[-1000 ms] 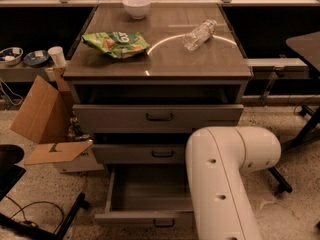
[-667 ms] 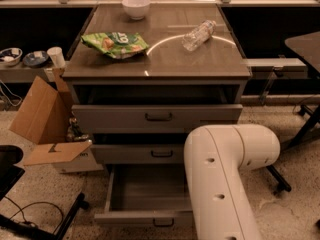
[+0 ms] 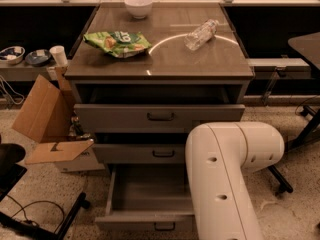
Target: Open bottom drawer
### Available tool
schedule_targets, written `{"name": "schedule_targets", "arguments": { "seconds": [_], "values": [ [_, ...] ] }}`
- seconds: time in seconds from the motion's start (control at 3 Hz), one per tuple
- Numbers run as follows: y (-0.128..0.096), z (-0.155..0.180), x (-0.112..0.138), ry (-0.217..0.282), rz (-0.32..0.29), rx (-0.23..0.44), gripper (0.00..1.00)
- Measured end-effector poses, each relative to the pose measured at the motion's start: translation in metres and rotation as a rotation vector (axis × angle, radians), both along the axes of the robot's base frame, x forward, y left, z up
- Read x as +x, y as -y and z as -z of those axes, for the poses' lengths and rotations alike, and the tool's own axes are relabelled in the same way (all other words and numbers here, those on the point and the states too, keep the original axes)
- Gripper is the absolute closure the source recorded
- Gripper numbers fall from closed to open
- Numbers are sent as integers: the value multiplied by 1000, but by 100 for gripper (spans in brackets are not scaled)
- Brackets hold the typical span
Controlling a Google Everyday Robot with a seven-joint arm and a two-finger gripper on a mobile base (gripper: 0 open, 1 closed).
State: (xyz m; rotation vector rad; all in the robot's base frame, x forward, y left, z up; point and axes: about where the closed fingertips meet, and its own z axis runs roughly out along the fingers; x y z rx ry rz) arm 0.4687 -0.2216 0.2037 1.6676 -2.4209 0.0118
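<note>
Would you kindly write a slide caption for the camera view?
Bottom drawer pulled well open, plain grey inside; white arm at lower right, gripper out of view.

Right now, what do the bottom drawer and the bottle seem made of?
Bottom drawer: probably painted metal, flat matte grey, thin walls. Bottle: likely clear plastic, see-through with glints. The gripper is out of view; only the white arm shows.

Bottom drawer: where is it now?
Camera view, bottom centre: the bottom drawer stands pulled out beneath the middle drawer, partly behind the white arm; the gripper is out of view.
</note>
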Motion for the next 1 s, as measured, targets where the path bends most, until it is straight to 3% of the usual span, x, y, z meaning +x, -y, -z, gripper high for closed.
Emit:
{"name": "schedule_targets", "arguments": {
  "seconds": [0.33,1.0],
  "values": [
    [0,0,0,0,0,0,57],
    [0,0,0,0,0,0,11]
  ]
}}
